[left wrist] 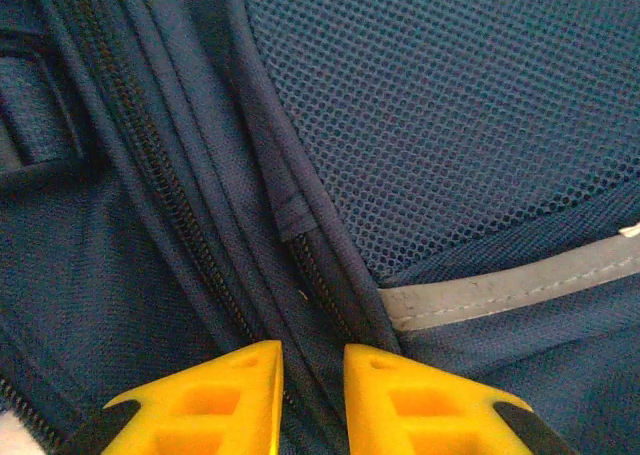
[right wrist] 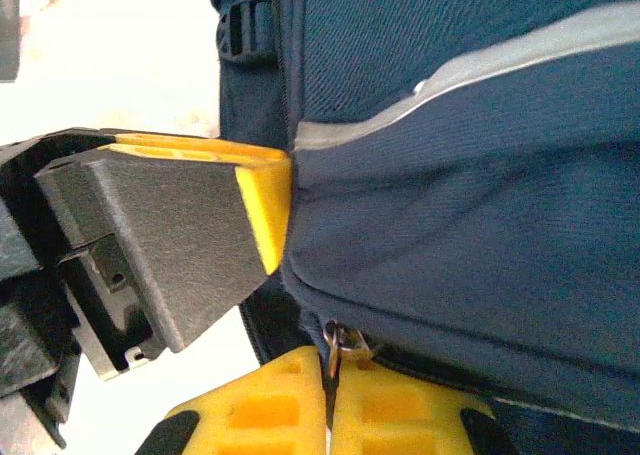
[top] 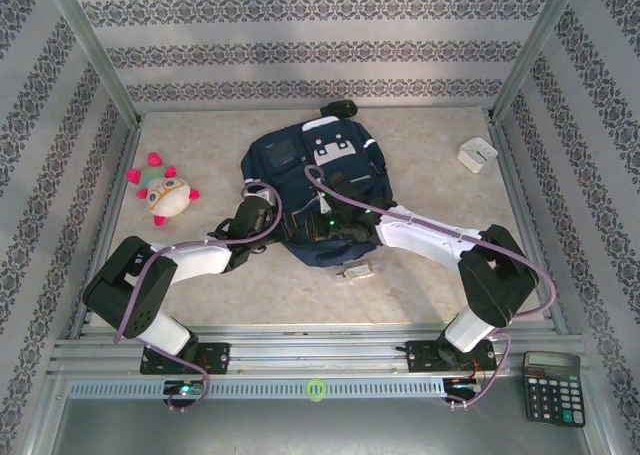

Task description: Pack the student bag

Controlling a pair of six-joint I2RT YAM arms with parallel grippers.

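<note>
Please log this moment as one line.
left gripper: pinching zip seam of navy-blue fabric backpack; right gripper: shut on small metal zip pull

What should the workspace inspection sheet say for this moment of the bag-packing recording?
Surface: beige table, no spills seen.
Job's things: student bag lying mid-table; open or zipped cannot be told.
Clutter: plush toy left of the bag; white box at the far right; calculator off the table, near right corner.
End effectors: left end effector closed on the bag's zipper seam; right end effector shut on the zipper pull.
Cables: purple cables run along both arms, one looping over the bag.
Surroundings: patterned walls, metal frame posts.
</note>
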